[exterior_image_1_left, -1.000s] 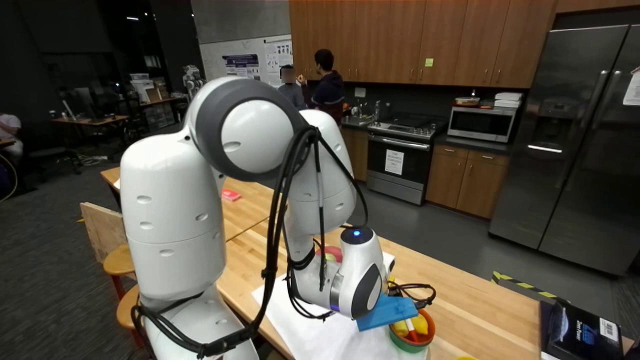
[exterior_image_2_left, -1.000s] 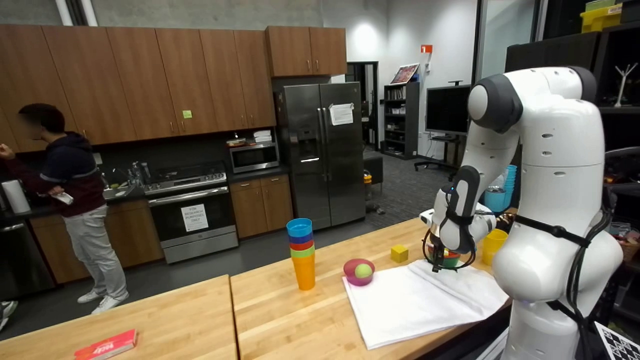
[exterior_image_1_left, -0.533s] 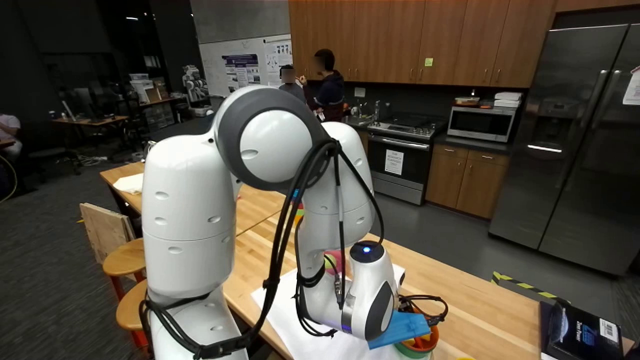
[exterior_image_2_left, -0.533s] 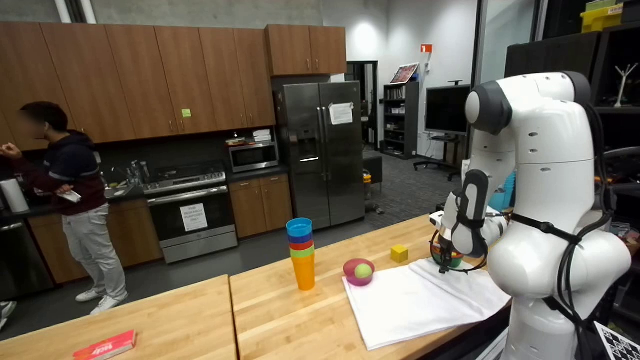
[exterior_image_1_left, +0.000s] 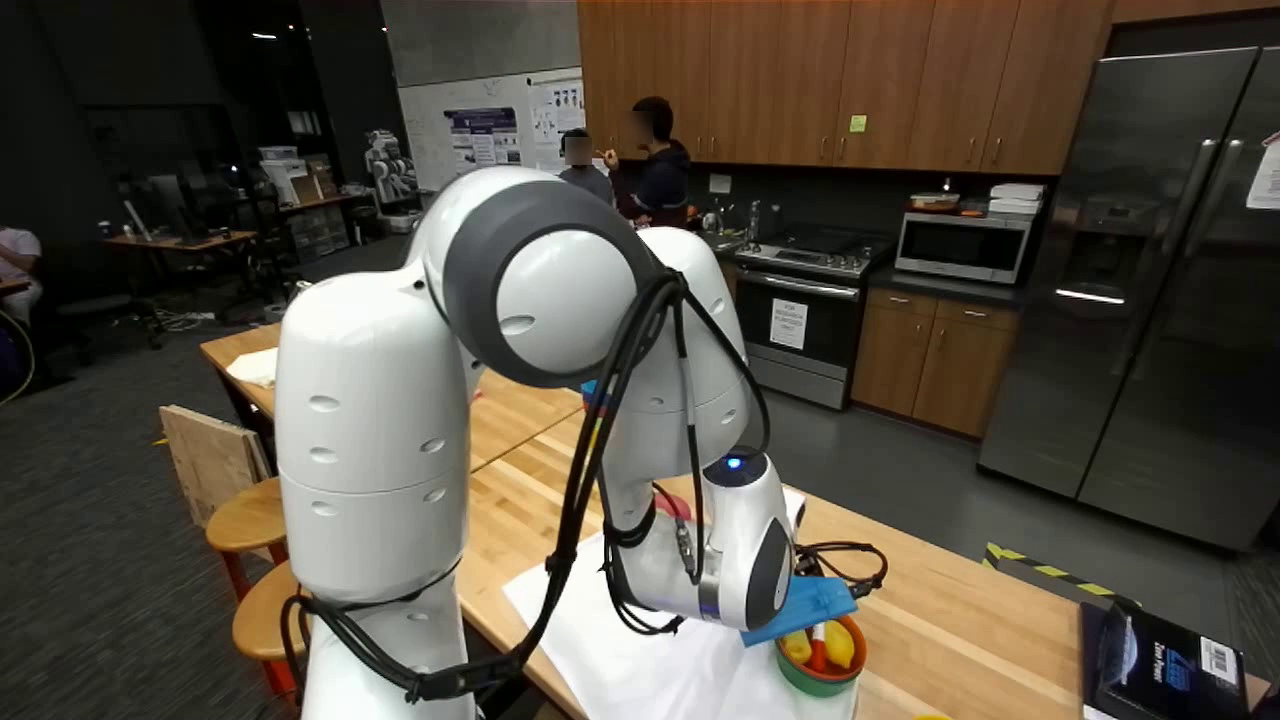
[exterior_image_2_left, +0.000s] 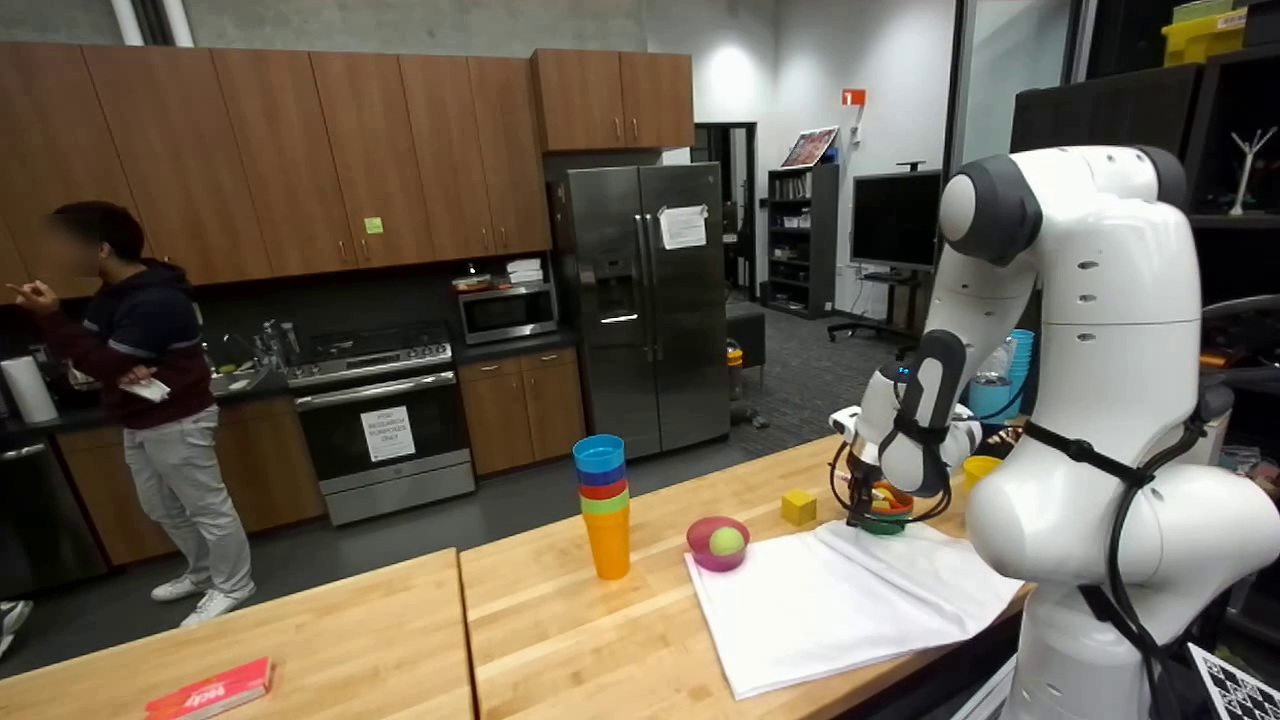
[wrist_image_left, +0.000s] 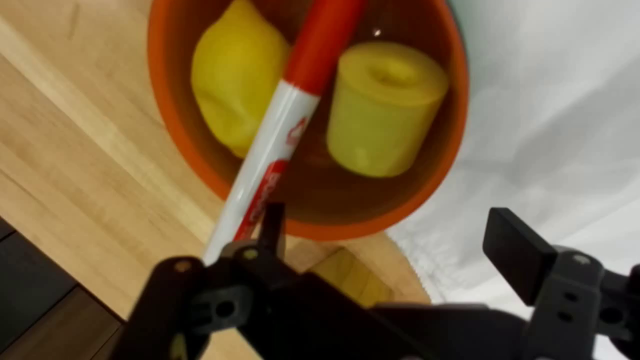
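My gripper (wrist_image_left: 390, 224) stands open over the near side of an orange bowl (wrist_image_left: 345, 227), with nothing held between its fingers. The bowl is nested in a green one (exterior_image_2_left: 882, 524) on the table. Inside lie a lemon (wrist_image_left: 235, 80), a pale yellow cylinder (wrist_image_left: 385, 125) with a hollow top and a red-capped white marker (wrist_image_left: 285, 120). The marker slants across the rim, close to the left finger; contact is unclear. The right finger (wrist_image_left: 517, 250) is over white cloth (wrist_image_left: 560, 150). In an exterior view a blue flat piece (exterior_image_1_left: 808, 606) at the hand hides the fingers.
A yellow block (exterior_image_2_left: 798, 506) and a pink bowl (exterior_image_2_left: 706, 556) with a green ball (exterior_image_2_left: 726, 542) are near the cloth. Farther off stands a cup stack (exterior_image_2_left: 607, 540). A yellow cup (exterior_image_2_left: 980, 468) is partly behind the arm. A black box (exterior_image_1_left: 1170, 665) lies nearby.
The hand first dipped toward the bowl, then rose, and now sits nearer the yellow block. The nested bowls appear slightly shifted the same way. The fingers show no sign of closing.
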